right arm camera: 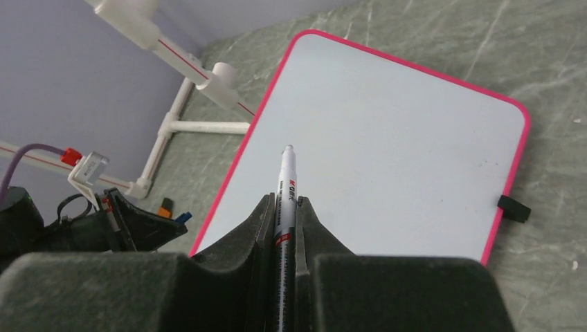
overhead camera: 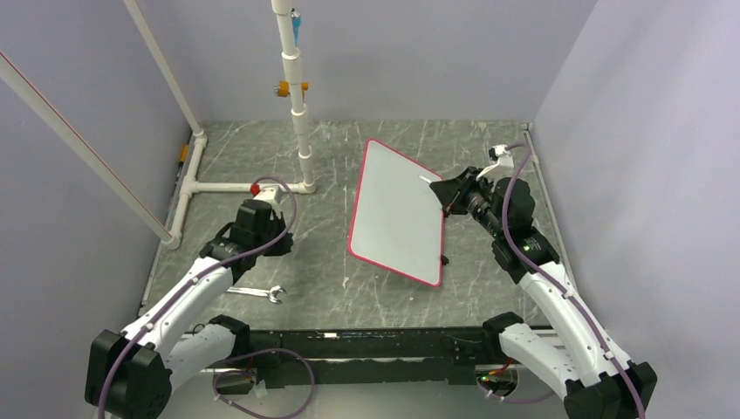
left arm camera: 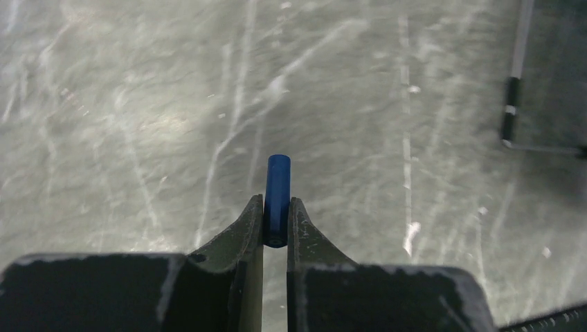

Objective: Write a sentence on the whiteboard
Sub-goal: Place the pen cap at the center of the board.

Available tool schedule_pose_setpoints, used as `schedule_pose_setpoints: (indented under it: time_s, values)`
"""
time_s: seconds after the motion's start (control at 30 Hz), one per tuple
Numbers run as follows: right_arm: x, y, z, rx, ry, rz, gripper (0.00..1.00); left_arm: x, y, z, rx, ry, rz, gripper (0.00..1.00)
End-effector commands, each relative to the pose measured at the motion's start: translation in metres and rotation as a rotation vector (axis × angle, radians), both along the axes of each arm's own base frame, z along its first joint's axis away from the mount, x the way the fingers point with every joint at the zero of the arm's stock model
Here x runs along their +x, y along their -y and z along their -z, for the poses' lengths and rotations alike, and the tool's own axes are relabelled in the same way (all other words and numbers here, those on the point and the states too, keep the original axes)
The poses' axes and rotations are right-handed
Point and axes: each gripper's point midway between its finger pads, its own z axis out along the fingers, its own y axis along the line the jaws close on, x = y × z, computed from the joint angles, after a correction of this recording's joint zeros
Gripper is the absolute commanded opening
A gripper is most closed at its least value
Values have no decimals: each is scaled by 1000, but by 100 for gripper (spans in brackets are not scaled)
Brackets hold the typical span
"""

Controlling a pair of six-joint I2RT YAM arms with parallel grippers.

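Observation:
The whiteboard (overhead camera: 397, 214), white with a red rim, lies tilted on the grey table; it also fills the right wrist view (right arm camera: 387, 138). Its surface shows no writing; the sentence is not visible. My right gripper (right arm camera: 286, 200) is shut on a white marker (right arm camera: 287, 176), uncapped, with its tip above the board's right part. In the top view the right gripper (overhead camera: 447, 188) is over the board's far right edge. My left gripper (left arm camera: 277, 200) is shut on a blue marker cap (left arm camera: 278, 183) above bare table, left of the board (overhead camera: 266, 229).
A metal wrench (overhead camera: 260, 293) lies on the table near the left arm. A white PVC pipe frame (overhead camera: 301, 113) stands at the back left. A black foot (right arm camera: 513, 209) sticks out from the board's edge. Grey walls enclose the table.

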Motion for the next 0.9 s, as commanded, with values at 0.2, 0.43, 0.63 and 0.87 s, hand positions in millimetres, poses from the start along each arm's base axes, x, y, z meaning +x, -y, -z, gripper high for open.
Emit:
schedule_pose_setpoints:
  time_s: [0.2,0.43,0.63,0.87]
  values:
    - [12,43,13,-37,14,248,0,13,-49,44,79,-21,-424,3]
    - [14,70,33,-51,-19,407,0,12,-54,54,102,-33,-449,29]
    - [14,70,37,-66,-27,401,0,14,-57,55,130,-48,-462,53]
    - [12,73,33,-94,-15,406,0,41,-36,-15,110,122,-273,86]
